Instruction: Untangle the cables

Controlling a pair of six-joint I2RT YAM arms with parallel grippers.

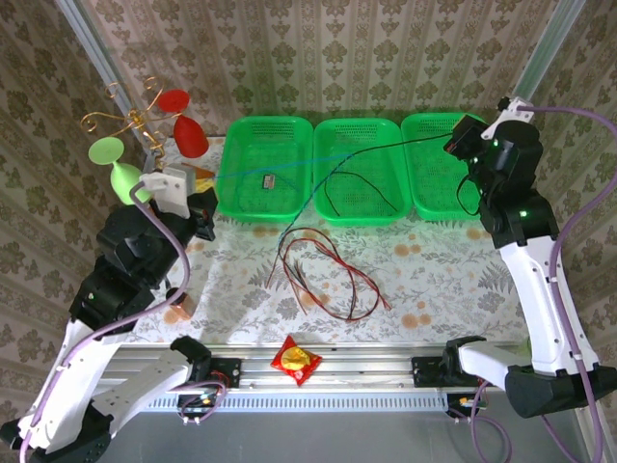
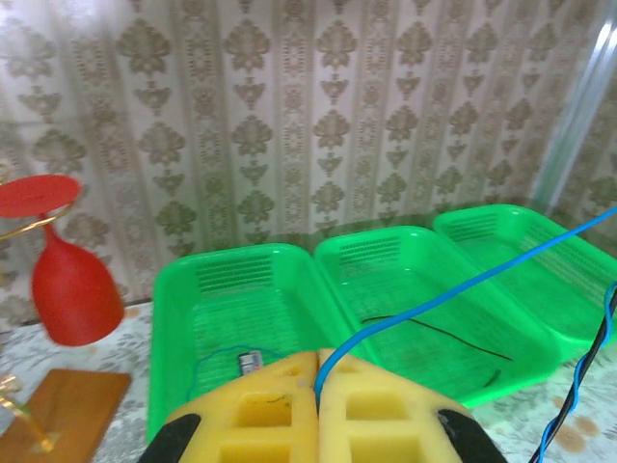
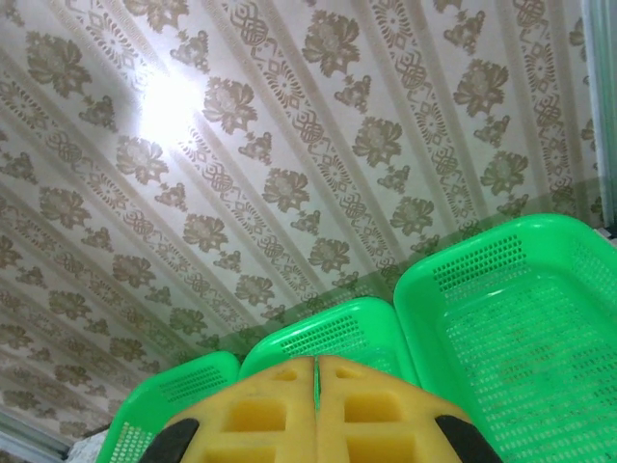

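Top external view: found the left gripper (image 1: 204,204) closed just left of the left green basket (image 1: 241,123), and the right gripper (image 1: 455,143) closed, raised over the right green basket (image 1: 429,118). Traced the blue cable (image 1: 289,164) as a straight raised line from the left gripper across the left basket and the middle green basket (image 1: 357,123), with the black cable (image 1: 371,188) running on in the same line up to the right gripper and looping down into the middle basket. Located the red and brown cables (image 1: 323,280) in a loose overlapping heap on the worktop (image 1: 443,270), in front of the baskets and between the two arms. Left wrist view: confirmed the yellow fingers (image 2: 251,415) pressed together with the blue cable clamped in the seam, rising to the right over the middle basket. Noted the black cable lying inside that basket, and blue and black strands twisted together at the right edge. Right wrist view: confirmed the yellow fingers (image 3: 251,420) shut flat against each other, with the three baskets beyond. Could not tell whether a cable was pinched between them.
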